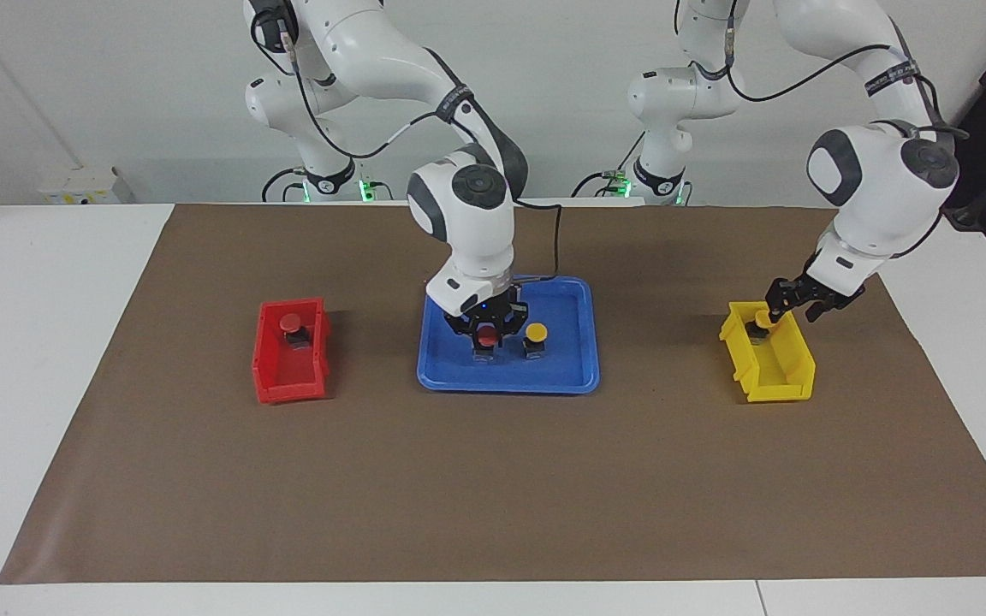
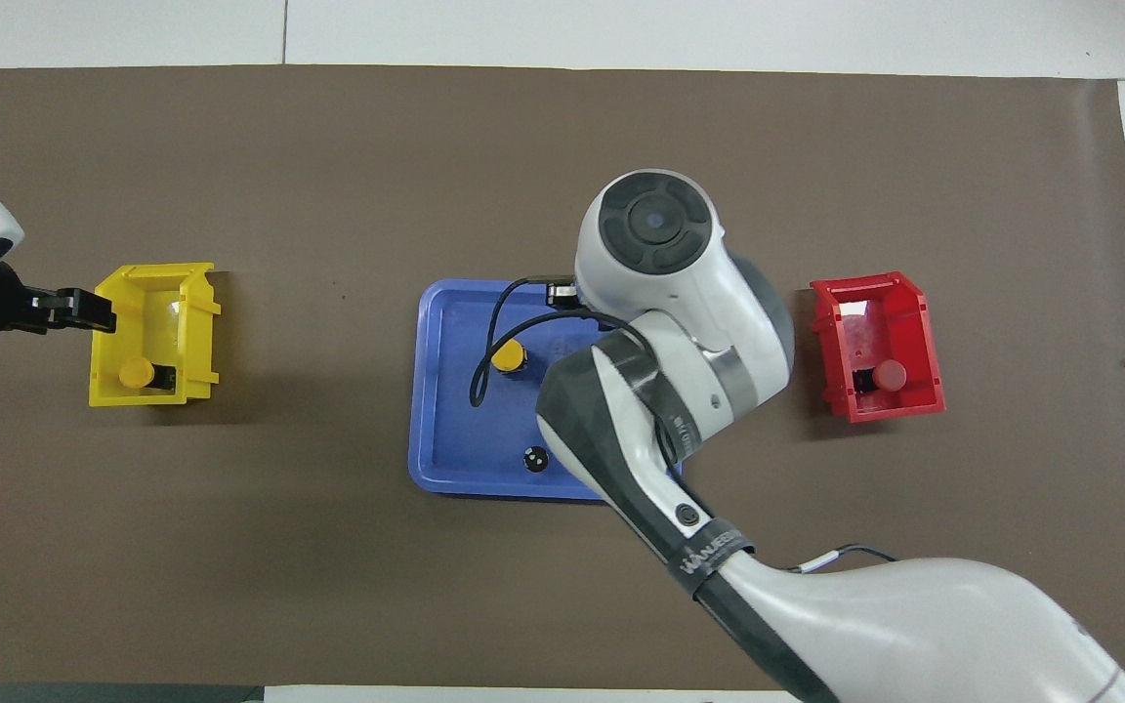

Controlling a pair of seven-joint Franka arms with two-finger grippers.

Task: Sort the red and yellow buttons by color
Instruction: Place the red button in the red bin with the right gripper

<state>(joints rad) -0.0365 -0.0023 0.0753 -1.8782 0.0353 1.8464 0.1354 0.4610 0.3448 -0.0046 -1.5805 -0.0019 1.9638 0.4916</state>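
On the counter's brown mat (image 1: 493, 479), the right hand (image 1: 486, 329) pinches 1 red button (image 1: 487, 337) above the blue tray (image 1: 579, 376) that holds a yellow button (image 1: 536, 332), while the left hand (image 1: 792, 301), spread, hangs over the yellow bin (image 1: 788, 376) rim, above another yellow button (image 2: 137, 372); the red bin (image 1: 275, 389) holds 1 red button (image 1: 290, 322).

A plain white wall (image 1: 116, 85) rises at twelve o'clock above the white table (image 1: 31, 359), whose middle is covered by a brown mat (image 1: 493, 496), with a small white box (image 1: 82, 186) at the table's ten o'clock edge.
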